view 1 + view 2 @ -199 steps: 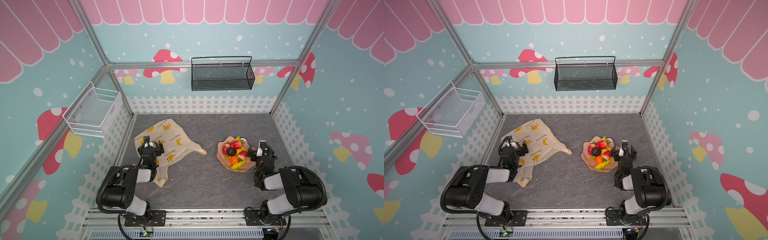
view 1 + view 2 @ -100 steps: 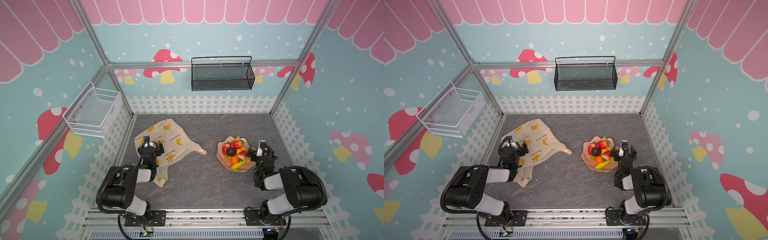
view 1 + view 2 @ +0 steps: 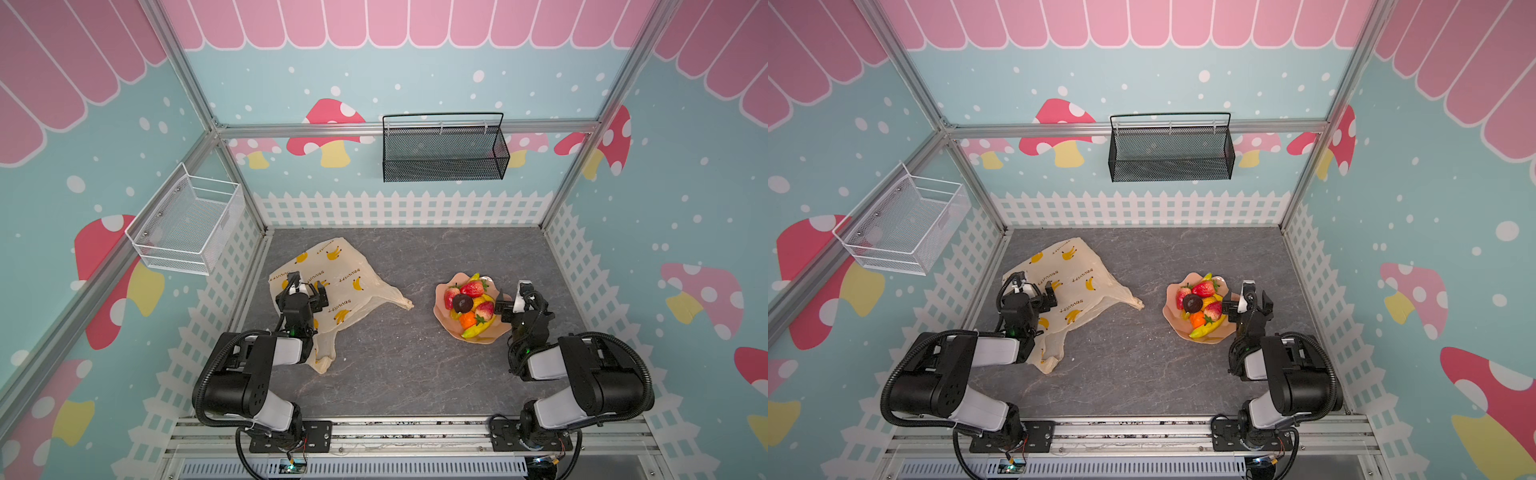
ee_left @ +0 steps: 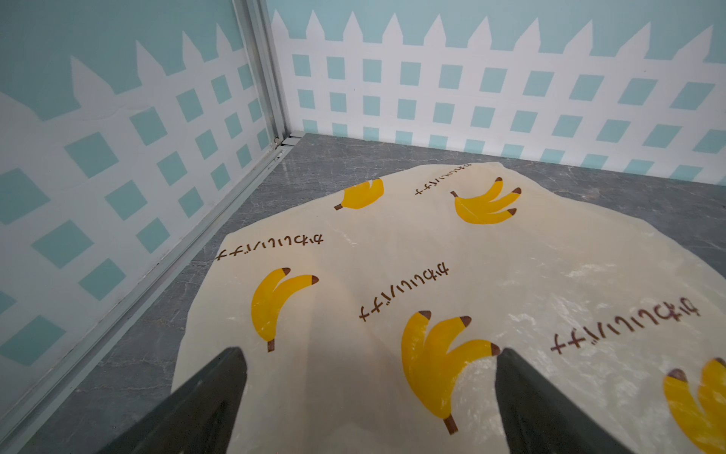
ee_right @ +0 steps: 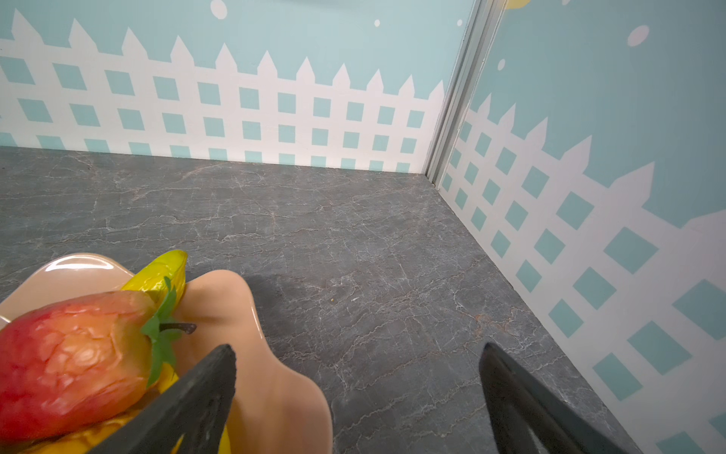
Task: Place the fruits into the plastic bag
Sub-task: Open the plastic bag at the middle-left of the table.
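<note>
I see left gripper (image 3: 306, 289) wide, empty, over plastic bag (image 3: 353, 286). Bag lies flat on bench (image 3: 395, 365), left side. Right gripper (image 3: 513, 297) wide too, empty, at right edge of pink plate (image 3: 438, 309). Fruits (image 3: 469, 305) all piled on plate, well apart from bag.

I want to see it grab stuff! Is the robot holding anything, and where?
Nothing is held. Left gripper open over the plastic bag; right gripper open at the plate.
</note>
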You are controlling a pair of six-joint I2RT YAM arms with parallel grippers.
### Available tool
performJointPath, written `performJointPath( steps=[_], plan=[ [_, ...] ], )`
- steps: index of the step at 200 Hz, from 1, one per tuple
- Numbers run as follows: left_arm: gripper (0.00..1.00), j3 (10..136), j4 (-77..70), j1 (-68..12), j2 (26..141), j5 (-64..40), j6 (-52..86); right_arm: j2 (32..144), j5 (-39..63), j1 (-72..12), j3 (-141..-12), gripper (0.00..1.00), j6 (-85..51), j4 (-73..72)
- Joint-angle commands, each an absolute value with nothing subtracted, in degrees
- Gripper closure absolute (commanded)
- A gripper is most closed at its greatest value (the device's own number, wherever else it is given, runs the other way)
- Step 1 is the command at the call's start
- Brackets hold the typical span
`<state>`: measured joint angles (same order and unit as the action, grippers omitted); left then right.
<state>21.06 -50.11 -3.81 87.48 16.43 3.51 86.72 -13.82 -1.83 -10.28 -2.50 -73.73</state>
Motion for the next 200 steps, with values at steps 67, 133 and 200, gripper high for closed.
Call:
performJointPath(
  steps=[67,133,200],
  plan=[
    [0.01,19.4,-35.3,-6.0,60.8,13.6,4.5,52.5,-12.4,-1.9,-8.9,0.02,-7.2,-46.9],
    [0.01,38.3,5.4,-10.6,47.2,5.5,17.3,37.3,-1.9,-2.0,-17.5,0.02,-14.4,-16.8],
    [0.02,63.3,48.4,-20.4,62.2,2.6,18.7,47.3,14.4,-2.6,-32.4,0.02,-18.1,4.6]
  ],
)
